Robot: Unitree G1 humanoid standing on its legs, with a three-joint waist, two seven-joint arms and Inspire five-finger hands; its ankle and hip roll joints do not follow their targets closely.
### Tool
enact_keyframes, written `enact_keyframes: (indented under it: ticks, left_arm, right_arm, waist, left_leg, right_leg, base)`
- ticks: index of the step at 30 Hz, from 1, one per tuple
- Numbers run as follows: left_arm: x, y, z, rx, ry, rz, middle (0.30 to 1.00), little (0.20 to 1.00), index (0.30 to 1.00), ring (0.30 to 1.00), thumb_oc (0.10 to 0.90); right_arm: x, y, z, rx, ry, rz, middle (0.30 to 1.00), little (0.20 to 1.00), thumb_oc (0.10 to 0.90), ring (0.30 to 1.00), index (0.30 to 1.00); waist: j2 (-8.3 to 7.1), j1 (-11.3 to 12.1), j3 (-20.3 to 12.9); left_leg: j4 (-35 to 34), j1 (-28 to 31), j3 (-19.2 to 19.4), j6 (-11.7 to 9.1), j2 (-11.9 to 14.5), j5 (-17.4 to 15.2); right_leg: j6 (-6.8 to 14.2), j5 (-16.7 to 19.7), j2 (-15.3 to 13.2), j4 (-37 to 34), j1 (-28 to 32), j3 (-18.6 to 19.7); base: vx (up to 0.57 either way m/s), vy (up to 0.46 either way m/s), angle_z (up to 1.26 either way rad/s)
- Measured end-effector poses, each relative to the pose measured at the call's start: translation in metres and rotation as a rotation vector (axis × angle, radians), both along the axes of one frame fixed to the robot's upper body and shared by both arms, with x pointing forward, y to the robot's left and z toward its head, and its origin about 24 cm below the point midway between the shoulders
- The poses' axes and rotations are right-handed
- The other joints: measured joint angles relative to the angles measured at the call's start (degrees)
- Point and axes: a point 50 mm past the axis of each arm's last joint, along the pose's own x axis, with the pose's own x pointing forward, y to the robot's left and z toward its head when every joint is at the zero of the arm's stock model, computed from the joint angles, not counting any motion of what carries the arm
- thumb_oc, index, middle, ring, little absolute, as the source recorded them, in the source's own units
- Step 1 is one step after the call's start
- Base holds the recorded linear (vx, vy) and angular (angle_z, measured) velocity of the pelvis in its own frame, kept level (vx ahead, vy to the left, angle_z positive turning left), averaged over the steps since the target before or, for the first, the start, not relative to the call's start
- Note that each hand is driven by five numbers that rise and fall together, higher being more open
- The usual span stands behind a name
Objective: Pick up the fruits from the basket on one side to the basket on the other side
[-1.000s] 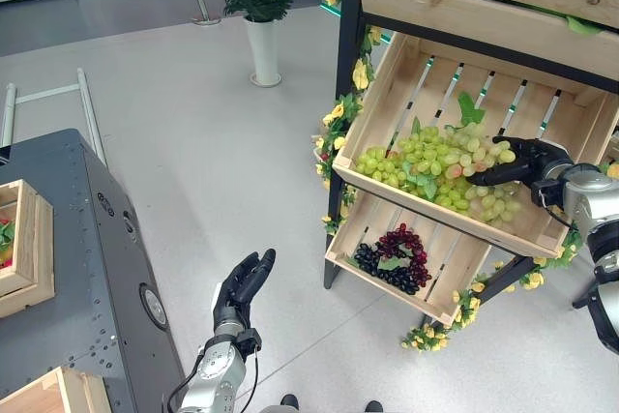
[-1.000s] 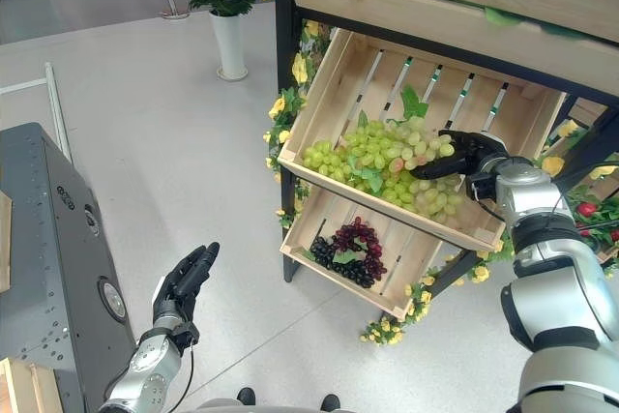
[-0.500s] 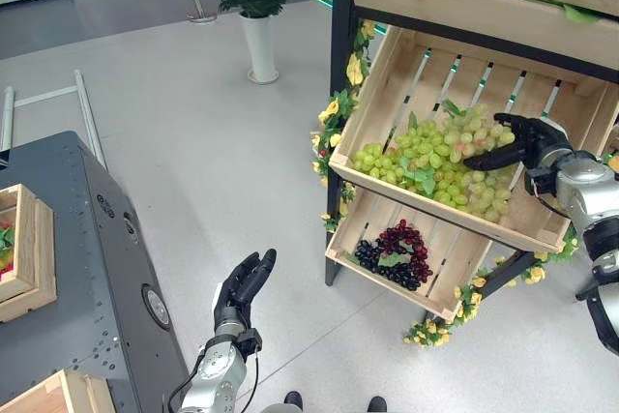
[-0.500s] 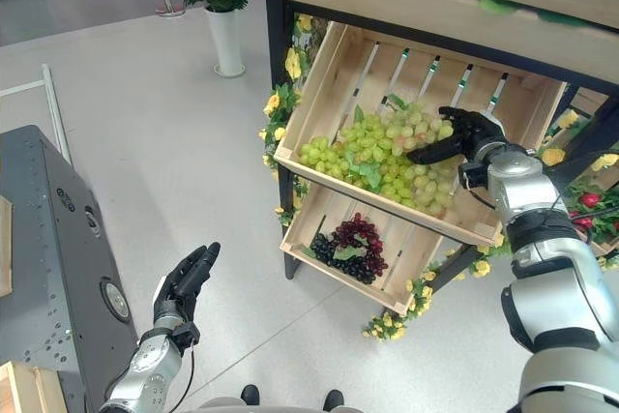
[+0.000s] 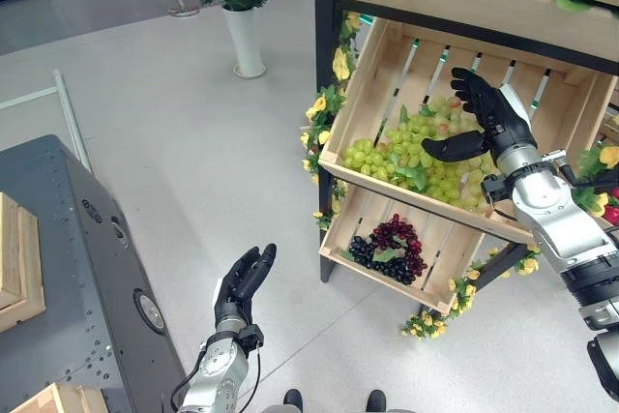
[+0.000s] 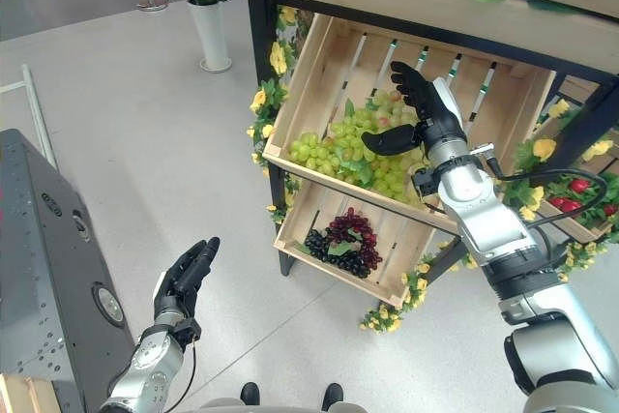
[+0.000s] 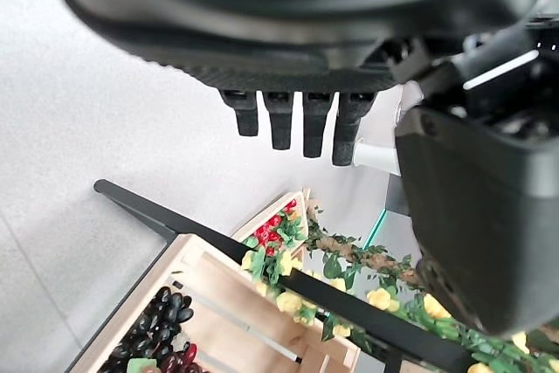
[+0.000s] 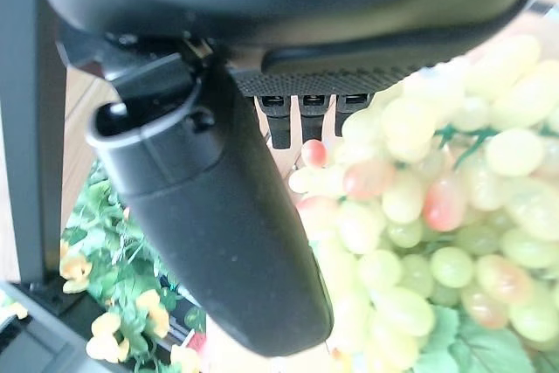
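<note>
Our right hand (image 5: pixel 488 113) was spread wide open above the green grapes (image 5: pixel 411 157), which lay just under it in the tilted wooden crate (image 5: pixel 372 84). The dark grapes (image 5: pixel 387 249) sat in the crate below. Our left hand (image 5: pixel 242 282) was held up low and far off, fingers straight, with nothing in it.

Green grapes (image 5: pixel 411 157) lie heaped in a loose pile, with a few leaves among them, toward the front left of the tilted upper wooden crate (image 5: pixel 556 142) on the shelf. Some berries blush pink. Dark purple and red grapes (image 5: pixel 387 249) lie in a smaller bunch in the lower crate (image 5: pixel 455 273), near its front.
</note>
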Motion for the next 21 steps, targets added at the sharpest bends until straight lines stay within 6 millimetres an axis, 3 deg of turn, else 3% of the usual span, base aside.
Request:
enact_keyframes:
  ticks: [10,16,21]
  left_arm:
    - [0.0,-0.002,0.001,0.0,-0.006,-0.002,0.9,0.9,0.9,0.9,0.8]
    - [-0.001,-0.003,0.0,0.0,0.001,0.017,0.9,0.9,0.9,0.9,0.8]
    - [-0.001,-0.004,0.0,0.001,0.007,0.034,0.9,0.9,0.9,0.9,0.8]
  right_arm:
    - [-0.021,0.02,-0.008,0.03,-0.027,0.09,0.9,0.9,0.8,0.9,0.9]
    - [-0.042,0.039,0.0,-0.132,-0.189,0.111,0.9,0.9,0.8,0.9,0.9]
    - [-0.053,0.046,0.009,-0.209,-0.315,0.091,0.9,0.9,0.8,0.9,0.9]
  waist:
    - [-0.02,-1.7,0.0]
    - [-0.02,-1.6,0.0]
    - [-0.02,-3.1,0.0]
  left_leg:
    - [0.0,0.0,0.7,0.0,0.1,-0.2]
    - [0.0,-0.1,1.6,0.1,0.0,-0.3]
    - [0.0,-0.2,1.8,0.2,-0.2,-0.4]
  right_leg:
    - [0.0,0.0,0.1,0.0,-0.4,0.8]
    - [0.2,0.1,0.1,0.0,-0.9,1.7]
    - [0.3,0.2,0.0,0.0,-1.2,1.9]
  base:
    - [0.0,0.003,-0.03]
    - [0.01,0.007,-0.08]
    - [0.0,0.003,-0.02]
